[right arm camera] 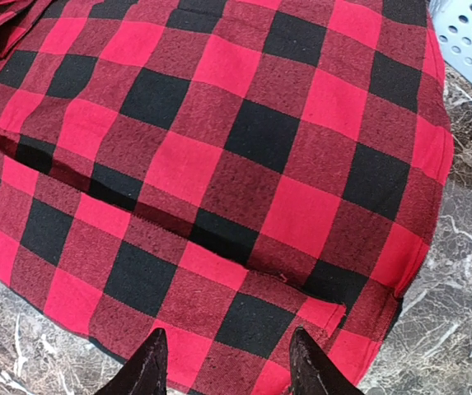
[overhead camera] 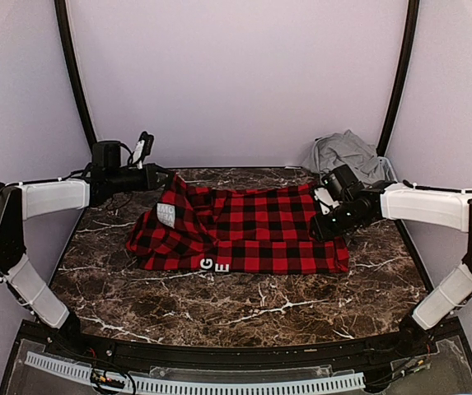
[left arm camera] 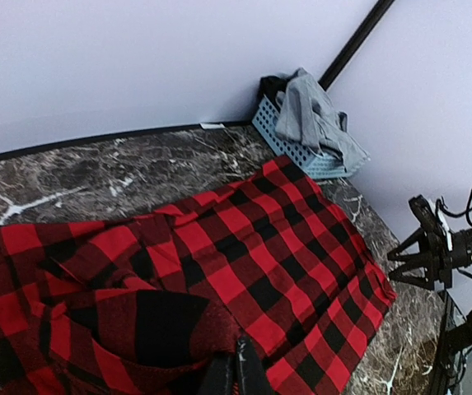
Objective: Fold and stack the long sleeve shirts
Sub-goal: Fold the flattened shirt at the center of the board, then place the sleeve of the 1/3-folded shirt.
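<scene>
The red-and-black check shirt lies spread across the middle of the table, with white letters at its front edge. My left gripper is shut on the shirt's back left part and holds it lifted off the table. In the left wrist view its fingers pinch the cloth. My right gripper is open over the shirt's right edge. In the right wrist view its fingertips are spread just above the cloth. A grey shirt lies bunched in the basket at the back right.
The pale blue slatted basket stands in the back right corner; its wall also shows in the right wrist view. The brown marble table is bounded by pale walls with black corner posts. The right gripper shows in the left wrist view.
</scene>
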Controlling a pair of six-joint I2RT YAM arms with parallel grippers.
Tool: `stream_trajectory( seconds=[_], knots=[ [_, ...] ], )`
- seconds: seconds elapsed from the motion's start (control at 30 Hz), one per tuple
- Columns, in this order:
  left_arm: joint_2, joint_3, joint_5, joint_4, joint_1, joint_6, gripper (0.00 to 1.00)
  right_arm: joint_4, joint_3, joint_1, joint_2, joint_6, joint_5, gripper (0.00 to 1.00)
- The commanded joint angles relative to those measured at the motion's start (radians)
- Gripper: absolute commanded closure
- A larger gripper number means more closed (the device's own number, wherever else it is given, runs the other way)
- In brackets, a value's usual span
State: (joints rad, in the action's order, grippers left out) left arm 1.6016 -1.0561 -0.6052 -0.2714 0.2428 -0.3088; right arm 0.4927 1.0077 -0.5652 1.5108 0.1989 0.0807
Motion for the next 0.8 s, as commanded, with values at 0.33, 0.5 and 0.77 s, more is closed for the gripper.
stream_trajectory(
  seconds=[0.33, 0.5, 0.77],
  knots=[
    [-0.207, 0.406, 0.183, -0.129, 0.31, 0.184, 0.97, -0.091, -0.061, -0.013, -0.017, 0.014, -0.118, 0.52],
    [-0.153, 0.438, 0.215, -0.114, 0.421, 0.208, 0.95, -0.118, -0.073, -0.027, -0.001, 0.027, -0.145, 0.52],
    [-0.065, 0.401, 0.288, 0.013, 0.525, 0.28, 0.73, -0.126, -0.049, -0.072, 0.044, 0.037, -0.135, 0.51]
  ],
)
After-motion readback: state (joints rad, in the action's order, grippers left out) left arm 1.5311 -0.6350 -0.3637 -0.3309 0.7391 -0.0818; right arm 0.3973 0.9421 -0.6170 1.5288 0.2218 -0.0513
